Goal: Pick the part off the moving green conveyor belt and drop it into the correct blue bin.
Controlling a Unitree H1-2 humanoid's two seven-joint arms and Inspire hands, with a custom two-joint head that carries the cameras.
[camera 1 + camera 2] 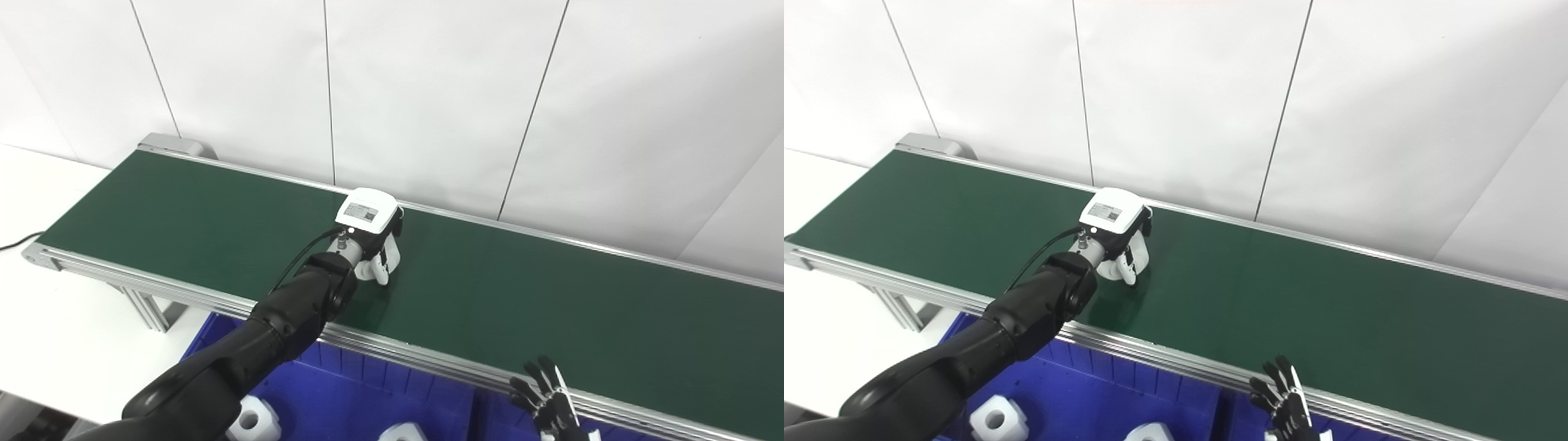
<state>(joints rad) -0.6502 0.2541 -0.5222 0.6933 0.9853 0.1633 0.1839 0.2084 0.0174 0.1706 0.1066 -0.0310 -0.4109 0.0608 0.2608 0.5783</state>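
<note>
White plastic shows under your left hand [373, 245]: the part [369, 269] sits mid-belt on the green conveyor belt [551, 294], directly beneath the palm, with fingers curled round it. Your right hand [548, 401], fingers spread and empty, waits well apart. The blue bin [343, 392] lies just nearside of the belt.

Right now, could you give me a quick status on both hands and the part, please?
Left hand down on conveyor belt, fingers around white part. Right hand open at the near rail. Nothing in the way.
</note>
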